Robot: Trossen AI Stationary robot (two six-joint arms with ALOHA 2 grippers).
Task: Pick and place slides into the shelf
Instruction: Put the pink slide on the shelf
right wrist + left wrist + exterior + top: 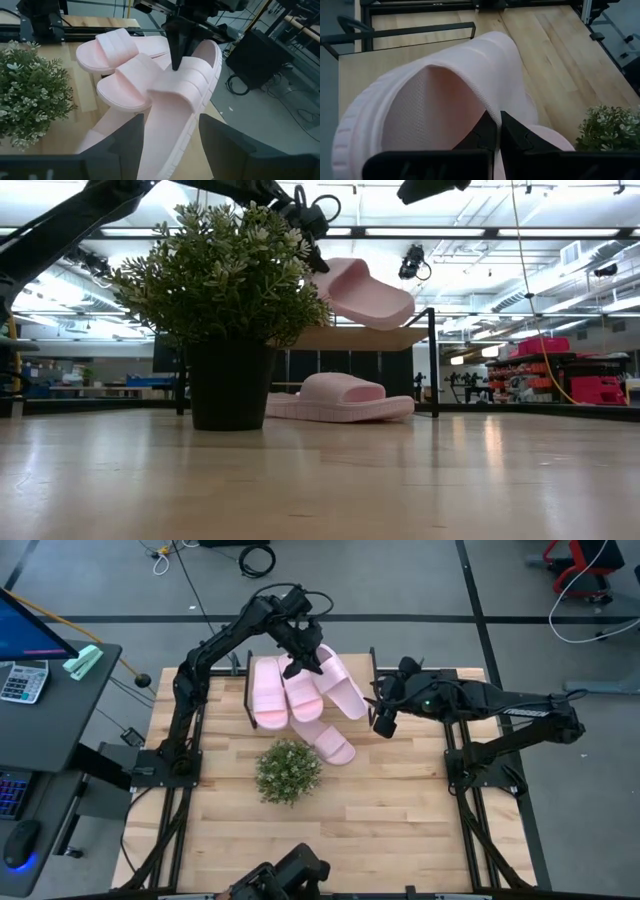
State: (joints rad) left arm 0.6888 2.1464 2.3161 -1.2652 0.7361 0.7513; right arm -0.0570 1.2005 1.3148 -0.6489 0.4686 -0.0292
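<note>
Fingers of your left gripper [176, 59] pinch one slide's strap [182, 85], holding that slide [341, 683] tilted over the shelf [350, 338], where two slides [285, 693] lie. Your right gripper [384, 720] hangs spread beside it. Another slide [340, 397] lies on the table [400, 810] near the plant [288, 771].

A green potted plant [288, 771] stands mid-table; a calculator [22, 681] lies on the side desk.

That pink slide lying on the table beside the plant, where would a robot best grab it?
Probably by the wide strap, coming from above. The slide on the table lies flat, sole down, so its arched strap stands up for fingers to straddle. The plant crowds one side.
</note>
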